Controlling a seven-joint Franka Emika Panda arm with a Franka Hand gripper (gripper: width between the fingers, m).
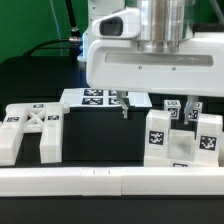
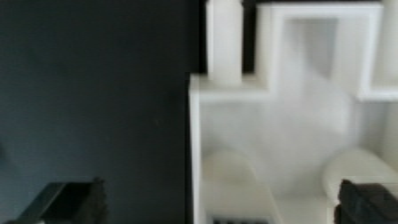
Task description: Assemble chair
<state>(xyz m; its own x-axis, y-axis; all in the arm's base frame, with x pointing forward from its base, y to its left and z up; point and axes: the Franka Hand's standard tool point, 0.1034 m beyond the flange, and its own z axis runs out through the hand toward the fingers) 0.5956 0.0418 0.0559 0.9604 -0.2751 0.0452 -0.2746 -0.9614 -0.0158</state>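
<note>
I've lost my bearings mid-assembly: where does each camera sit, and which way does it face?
Exterior view: low beyond the border rail, facing chair parts and marker board; arm and open pincer show.
Wrist view: on the wrist, looking down the pincer at a white part on the black table; both fingertips show.
Shared: the pincer and black table.

A black table [image 1: 30, 85] carries everything. Toward the back lies the marker board [image 1: 92, 97], a thin flat white sheet printed with several black-and-white tags; its end toward the exterior view's right shows past a fingertip. Along the near edge runs a long white rail [image 1: 90, 181], two lengths meeting at a seam. Behind the table stands a green backdrop [image 1: 35, 20], crossed by a dark cable [image 1: 68, 25]. In the wrist view the table shows as a dark, blurred surface.
</note>
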